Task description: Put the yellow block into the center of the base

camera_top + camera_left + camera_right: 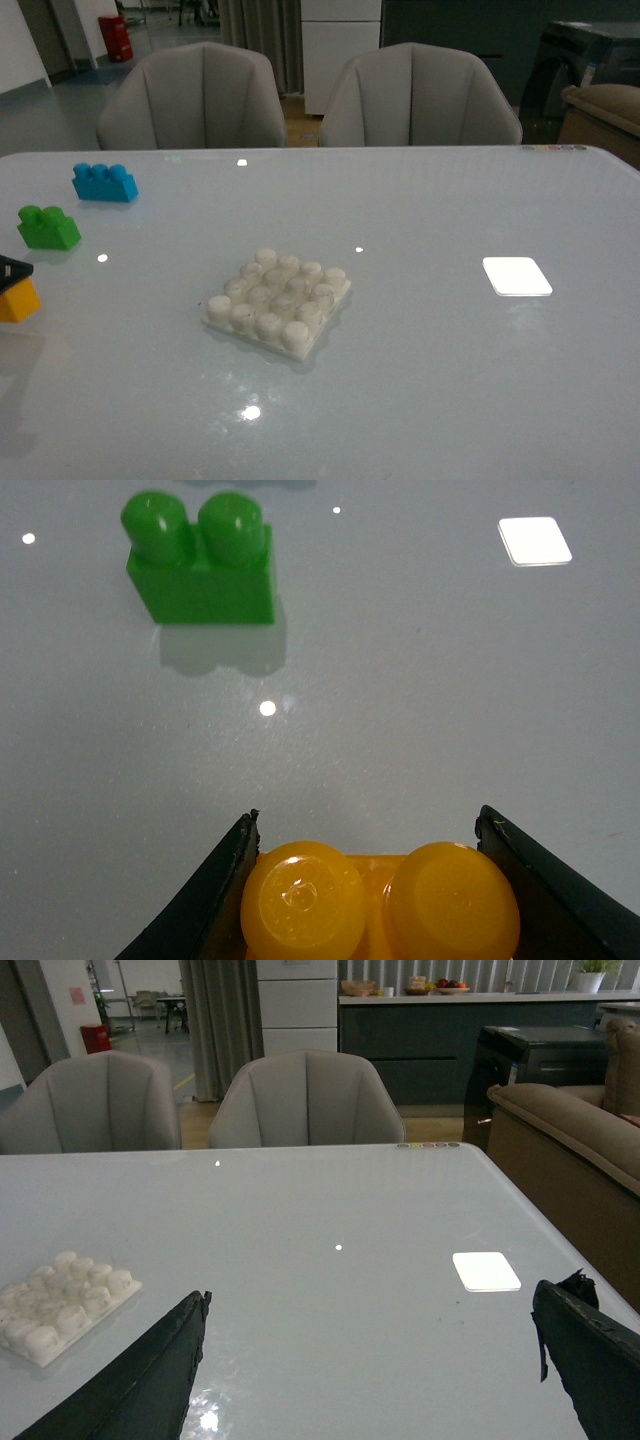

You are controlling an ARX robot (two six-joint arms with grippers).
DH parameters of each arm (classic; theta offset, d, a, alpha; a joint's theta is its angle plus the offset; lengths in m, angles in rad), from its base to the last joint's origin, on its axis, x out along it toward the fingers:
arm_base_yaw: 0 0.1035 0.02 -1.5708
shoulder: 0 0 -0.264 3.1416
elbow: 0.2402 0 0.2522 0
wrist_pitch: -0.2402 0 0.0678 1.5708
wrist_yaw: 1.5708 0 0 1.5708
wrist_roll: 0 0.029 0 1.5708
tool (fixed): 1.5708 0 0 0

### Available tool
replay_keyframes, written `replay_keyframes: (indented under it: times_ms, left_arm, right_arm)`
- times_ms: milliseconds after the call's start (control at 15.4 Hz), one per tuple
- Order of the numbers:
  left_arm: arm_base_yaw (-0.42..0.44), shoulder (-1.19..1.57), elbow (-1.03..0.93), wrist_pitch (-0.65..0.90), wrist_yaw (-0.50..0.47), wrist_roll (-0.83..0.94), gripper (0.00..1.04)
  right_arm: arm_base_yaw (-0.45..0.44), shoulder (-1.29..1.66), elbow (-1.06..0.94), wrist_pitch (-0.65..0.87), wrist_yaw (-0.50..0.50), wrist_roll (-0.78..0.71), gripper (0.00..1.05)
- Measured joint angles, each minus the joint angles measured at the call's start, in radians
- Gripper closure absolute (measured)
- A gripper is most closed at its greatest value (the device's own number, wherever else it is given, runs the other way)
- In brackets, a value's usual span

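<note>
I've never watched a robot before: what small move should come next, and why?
Probably move the left gripper with the yellow block over to the white base: its fingers hold the block, and the base sits away, studs bare.

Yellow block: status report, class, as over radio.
Left gripper shut on small yellow two-stud plastic brick. Right gripper open, empty. White square studded plastic base bare, nothing between.

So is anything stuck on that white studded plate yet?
Empty. The square white studded plastic plate shows only bare studs; the small yellow plastic brick sits between the left hand's fingers.
</note>
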Motion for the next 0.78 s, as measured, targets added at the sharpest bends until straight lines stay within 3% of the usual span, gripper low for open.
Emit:
replay_keyframes:
  times_ms: [325,520,780]
  left_arm:
    - [-0.143,-0.151,-0.171,0.148,-0.053,-0.035,0.46]
    - [-0.340,-0.228,-0.271,0.260,-0.105,-0.092,0.46]
    - [-0.520,-0.204,-0.268,0.368,-0.162,-0.156,0.46]
  right_arm:
    - [0.000,0.000,0.000,0.000,0.000,0.000,0.06]
    - [0.000,0.000,0.000,0.000,0.000,0.000,0.06]
    - [0.000,0.000,0.000,0.000,0.000,0.000,0.06]
